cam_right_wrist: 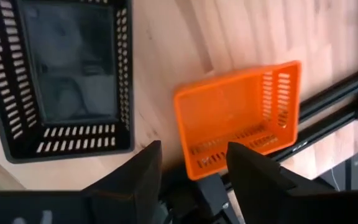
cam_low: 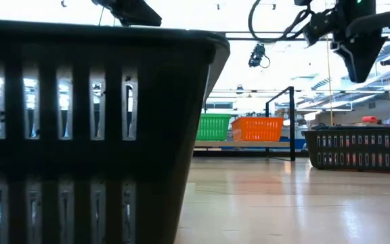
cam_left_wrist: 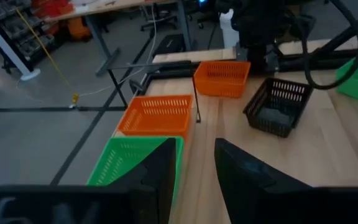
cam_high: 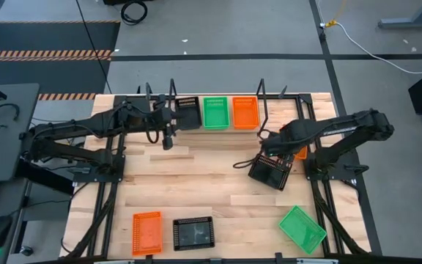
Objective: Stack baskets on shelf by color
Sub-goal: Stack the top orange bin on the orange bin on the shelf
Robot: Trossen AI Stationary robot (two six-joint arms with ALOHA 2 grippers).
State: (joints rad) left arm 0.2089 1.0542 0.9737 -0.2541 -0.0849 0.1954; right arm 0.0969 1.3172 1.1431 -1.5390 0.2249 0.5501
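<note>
Black jaws on your right gripper stood parted with nothing between them, hovering over an orange basket that lay tilted against the frame rail at the tabletop's right edge, just beside a black basket resting skewed on the wood. Your left gripper hung near the shelf at the far edge, its jaws narrowly apart and empty.

You risked a poor pinch there: the orange basket sat so close to the rail that one finger could have struck metal or pushed the basket off the edge. A closing finger might also have nudged the black one beside it.

Thin slotted walls looked light and springy, so a rim grip could have slipped or tipped the load. On the shelf you had one black, one green and one orange abreast. Three more lay along the near edge: orange, black and green.
</note>
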